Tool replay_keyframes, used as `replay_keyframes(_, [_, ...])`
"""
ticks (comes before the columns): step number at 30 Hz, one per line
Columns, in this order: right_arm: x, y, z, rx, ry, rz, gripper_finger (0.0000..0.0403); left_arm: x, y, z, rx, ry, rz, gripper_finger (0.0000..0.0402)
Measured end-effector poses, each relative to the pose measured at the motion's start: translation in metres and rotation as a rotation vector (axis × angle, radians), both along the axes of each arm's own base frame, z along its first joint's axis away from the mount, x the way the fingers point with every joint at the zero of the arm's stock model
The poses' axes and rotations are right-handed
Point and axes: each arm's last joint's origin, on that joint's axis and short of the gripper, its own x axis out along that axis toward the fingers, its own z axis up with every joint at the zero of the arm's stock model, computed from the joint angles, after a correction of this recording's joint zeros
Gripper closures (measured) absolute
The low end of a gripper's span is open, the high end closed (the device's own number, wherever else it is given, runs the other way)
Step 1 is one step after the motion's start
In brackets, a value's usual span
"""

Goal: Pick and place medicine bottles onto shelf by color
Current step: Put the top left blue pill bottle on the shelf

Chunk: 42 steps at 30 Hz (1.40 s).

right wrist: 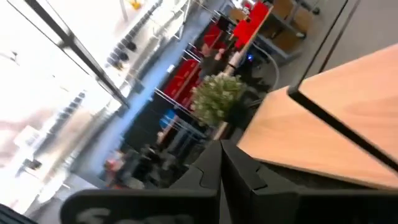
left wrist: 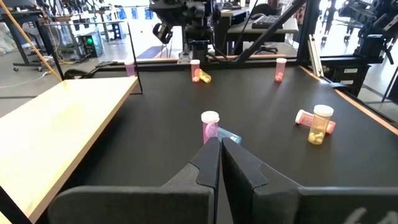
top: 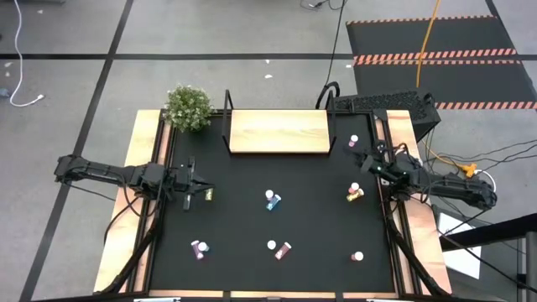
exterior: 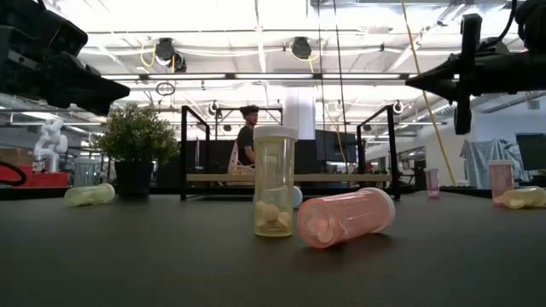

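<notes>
Grey concrete floor with dark taped lines surrounds the black rectangular tabletop (top: pixel 252 210), which has pale wooden strips along its left and right edges; the light wooden rectangular shelf board with thin black metal uprights (top: pixel 278 132) stands at the middle of the far edge, bare on top, and a green bushy potted plant (top: pixel 188 106) sits at the far left corner just beside it; the dark left arm reaches in over the left edge, its left gripper (top: pixel 194 190) above the mat with fingers pressed together on nothing, as its wrist view confirms (left wrist: pixel 219 163); the dark right arm comes in over the right edge, its right gripper (top: pixel 370 160) raised near the far right corner, fingers likewise pressed together and empty (right wrist: pixel 221 163); the small white-capped medicine bottles are scattered across the tabletop, none on the shelf: a blue one (top: pixel 272 200) lies at the centre, a yellow-orange one (top: pixel 355 193) near the right edge just beside the right arm, a maroon-pink one (top: pixel 199 249) towards the near left corner, another maroon-pink one (top: pixel 284 250) by the middle of the near edge with an upright pale yellow bottle (exterior: pixel 275 182) touching it, one white-capped bottle (top: pixel 357 257) near the near right corner and another (top: pixel 353 141) beside the shelf's right end; a person (exterior: pixel 248 136) stands in the room beyond the table.
</notes>
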Motion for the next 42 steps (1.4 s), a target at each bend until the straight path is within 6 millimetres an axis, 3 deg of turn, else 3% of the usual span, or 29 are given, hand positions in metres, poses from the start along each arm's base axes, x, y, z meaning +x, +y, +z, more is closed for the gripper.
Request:
replay_keyframes(5, [0.001, 0.002, 0.018, 0.047, -0.207, 0.058, 0.0402, 0.0, 0.0, 0.002, 0.029, -0.019, -0.002, 0.038])
replay_keyframes(7, [0.006, 0.003, 0.023, 0.034, -0.161, 0.053, 0.0402, 0.0, 0.0, 0.002, 0.026, -0.02, -0.002, 0.038])
replay_keyframes(11, [0.012, 0.006, 0.071, -0.109, -0.151, 0.046, 0.0402, 0.0, 0.0, 0.002, 0.027, -0.022, -0.001, 0.038])
replay_keyframes(16, [0.027, 0.008, 0.092, -0.186, -0.071, 0.076, 0.0402, 0.001, 0.001, 0.016, -0.047, -0.16, 0.023, 0.038])
replay_keyframes(20, [0.035, 0.011, 0.103, -0.251, -0.058, 0.175, 0.0403, -0.001, 0.002, 0.03, -0.284, -0.305, 0.052, 0.038])
replay_keyframes(27, [0.032, 0.009, 0.124, -0.348, 0.276, 0.17, 0.0403, -0.004, 0.007, 0.039, -0.607, -0.429, 0.191, 0.038])
replay_keyframes(33, [0.022, 0.015, 0.152, -0.619, 0.378, 0.298, 0.0403, -0.011, 0.01, 0.055, -0.851, -0.637, 0.171, 0.038])
replay_keyframes(37, [0.02, 0.018, 0.158, -0.864, 0.379, 0.359, 0.0403, -0.019, 0.012, 0.068, -0.916, -0.785, 0.123, 0.038])
replay_keyframes(42, [0.029, 0.009, 0.151, -0.647, 0.492, 0.153, 0.0403, -0.018, 0.01, 0.089, -0.806, -0.761, 0.095, 0.038])
